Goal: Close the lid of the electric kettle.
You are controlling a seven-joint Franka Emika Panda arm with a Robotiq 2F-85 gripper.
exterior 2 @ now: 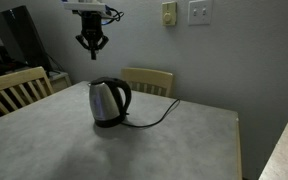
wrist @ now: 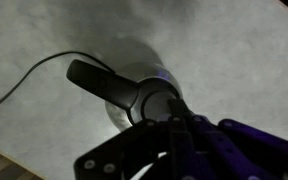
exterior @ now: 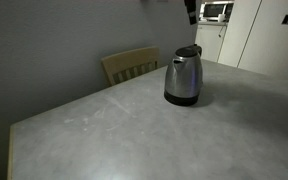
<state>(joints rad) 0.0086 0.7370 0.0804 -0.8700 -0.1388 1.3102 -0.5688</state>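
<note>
The electric kettle is brushed steel with a black base and handle, and it stands upright on the grey table in both exterior views. Its black lid sits on top and looks slightly raised at one side; I cannot tell if it is fully down. My gripper hangs well above the kettle, apart from it, with its fingers together and nothing in them. It also shows at the top edge of an exterior view. In the wrist view the gripper is at the edge of the lid, on the side away from the handle.
The kettle's black cord runs across the table. Wooden chairs stand at the table's edges. A microwave sits far behind. A table edge shows in the wrist view.
</note>
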